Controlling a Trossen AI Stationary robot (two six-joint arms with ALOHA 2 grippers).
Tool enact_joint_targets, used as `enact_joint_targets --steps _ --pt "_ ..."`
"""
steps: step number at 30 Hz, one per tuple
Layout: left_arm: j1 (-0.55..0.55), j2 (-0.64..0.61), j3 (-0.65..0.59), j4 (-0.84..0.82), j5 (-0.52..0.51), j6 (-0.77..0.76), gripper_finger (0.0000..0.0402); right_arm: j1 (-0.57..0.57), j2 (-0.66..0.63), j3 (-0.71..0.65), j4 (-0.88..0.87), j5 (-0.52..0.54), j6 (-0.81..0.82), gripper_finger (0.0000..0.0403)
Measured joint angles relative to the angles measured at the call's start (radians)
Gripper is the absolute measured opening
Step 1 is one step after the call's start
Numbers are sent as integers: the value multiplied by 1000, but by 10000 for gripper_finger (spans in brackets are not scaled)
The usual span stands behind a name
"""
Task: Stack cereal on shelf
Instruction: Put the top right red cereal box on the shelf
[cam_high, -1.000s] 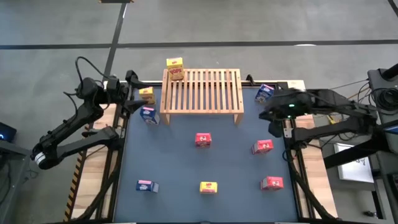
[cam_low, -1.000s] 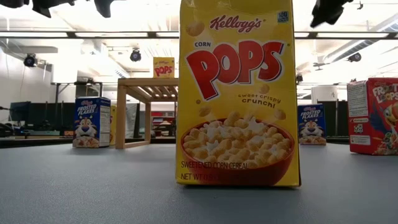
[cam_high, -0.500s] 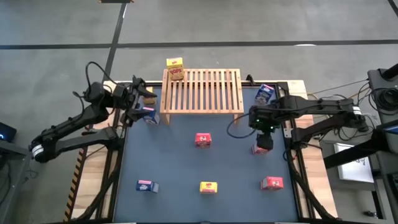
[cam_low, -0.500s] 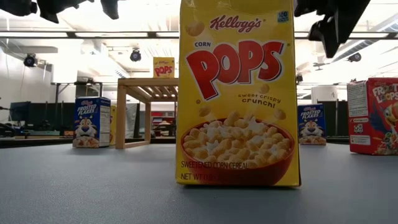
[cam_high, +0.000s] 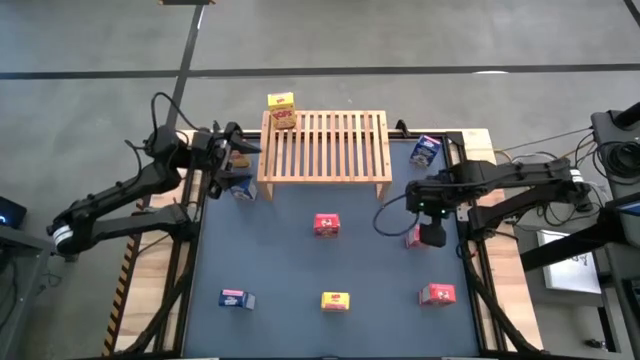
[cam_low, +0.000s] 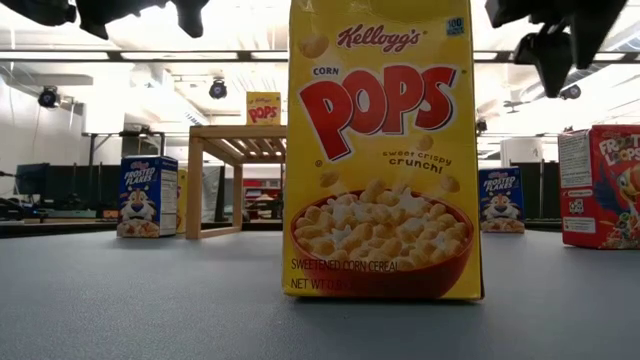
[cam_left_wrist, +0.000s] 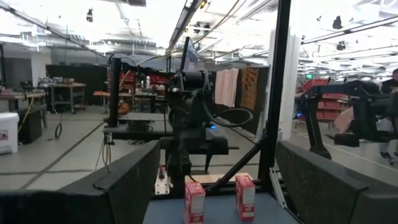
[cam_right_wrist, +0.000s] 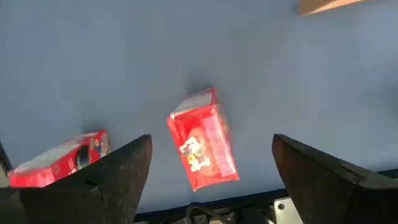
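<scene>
Above red box (cam_right_wrist: 203, 147) — right gripper (cam_right_wrist: 211, 177) open.

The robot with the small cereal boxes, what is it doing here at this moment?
It is putting cereal boxes onto the wooden shelf. One yellow box already stands on the shelf's back left corner. The right gripper hangs open above a red box on the right side of the table, apparently about to pick it up. The left gripper hovers open above a blue box and another yellow box, left of the shelf. The other boxes stand scattered on the table.
</scene>
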Motion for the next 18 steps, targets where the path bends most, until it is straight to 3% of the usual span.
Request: enact_joint_targets --steps 18 --pt "-2 36 8 1 1 -3 304 73 -4 -208 61 46 -44 323"
